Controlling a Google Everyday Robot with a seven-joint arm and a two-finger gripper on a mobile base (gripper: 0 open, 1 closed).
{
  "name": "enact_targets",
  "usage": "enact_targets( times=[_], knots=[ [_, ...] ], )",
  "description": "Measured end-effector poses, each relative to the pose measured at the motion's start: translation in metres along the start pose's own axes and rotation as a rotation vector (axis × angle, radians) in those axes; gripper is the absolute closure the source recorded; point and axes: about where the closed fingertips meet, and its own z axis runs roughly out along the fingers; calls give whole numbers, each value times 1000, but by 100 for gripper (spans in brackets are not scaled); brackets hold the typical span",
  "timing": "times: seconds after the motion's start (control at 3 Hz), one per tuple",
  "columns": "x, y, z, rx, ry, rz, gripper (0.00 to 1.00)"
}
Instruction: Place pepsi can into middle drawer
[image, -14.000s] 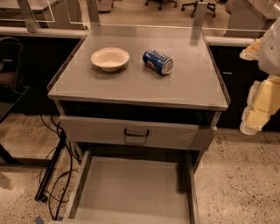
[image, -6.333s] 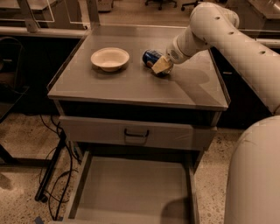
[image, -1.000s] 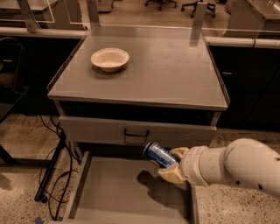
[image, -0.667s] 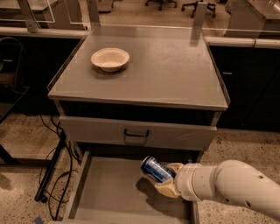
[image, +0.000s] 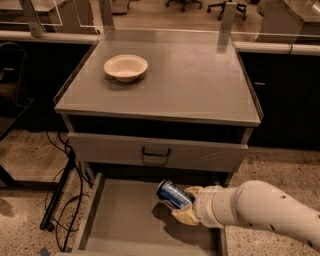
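The gripper (image: 186, 204) is low on the right, over the open middle drawer (image: 120, 220), jaws clenched on the pepsi can (image: 173, 193). The can is tilted, 1 silver end pointing up and left, its shadow on the drawer's grey floor. Up top, 1 cream bowl (image: 125, 66) rests on the table (image: 200, 75), back left. The closed drawer front (image: 110, 147) with its dark handle (image: 156, 152) sits just above the can

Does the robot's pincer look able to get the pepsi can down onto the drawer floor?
Probably yes. The pincer, shut on the pepsi can, hangs right over the open middle drawer, and nothing shows between the can and the grey floor beneath it.
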Motion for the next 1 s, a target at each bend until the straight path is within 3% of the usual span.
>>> enact_targets(
  times=[0.33,1.0],
  knots=[
    [16,-3,39,-29,25,9,100],
    [50,-16,119,-28,31,22,100]
  ],
)
